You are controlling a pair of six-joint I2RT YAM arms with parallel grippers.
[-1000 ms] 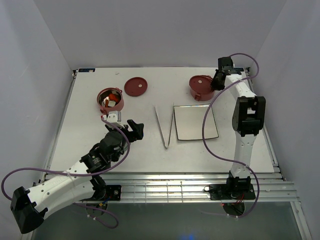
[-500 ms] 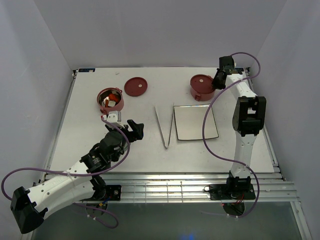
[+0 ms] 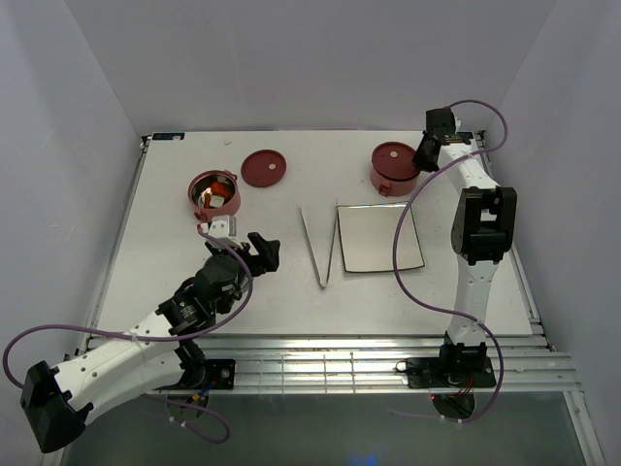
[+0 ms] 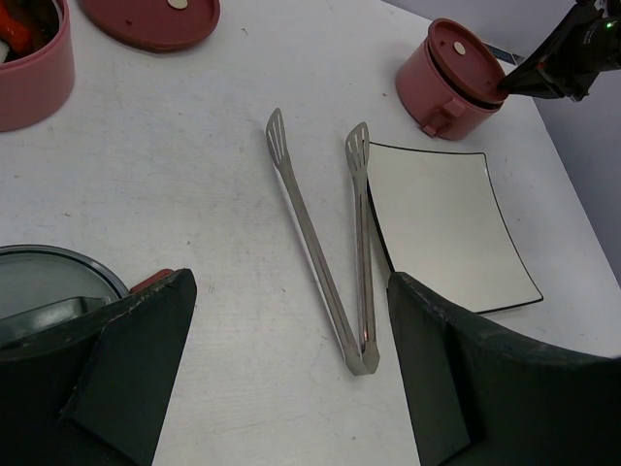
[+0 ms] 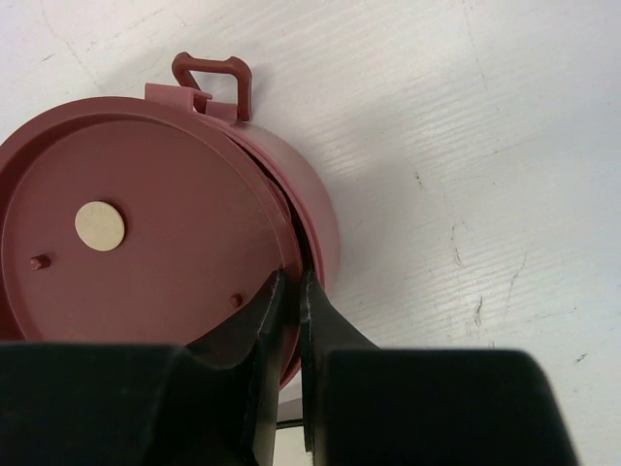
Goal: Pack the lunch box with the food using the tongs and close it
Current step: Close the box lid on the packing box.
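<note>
One lunch box bowl (image 3: pixel 212 191) stands open at the left with food (image 3: pixel 207 199) inside. A flat dark-red lid (image 3: pixel 264 167) lies beside it. The second bowl (image 3: pixel 392 175) stands at the back right. Its lid (image 5: pixel 126 233) rests on it slightly askew, and my right gripper (image 5: pixel 291 283) is shut on that lid's rim. The tongs (image 4: pixel 325 243) lie in a narrow V on the table ahead of my open left gripper (image 4: pixel 291 388), which holds nothing. The grey top cover (image 4: pixel 44 286) with a red clasp sits by my left finger.
A white square plate (image 3: pixel 378 238) lies just right of the tongs, touching their right arm in the left wrist view. White walls enclose the table on the left, back and right. A metal rail runs along the near edge.
My right gripper has shifted slightly to the right with the lid, which now sits more squarely over the bowl. The left arm has not moved.
</note>
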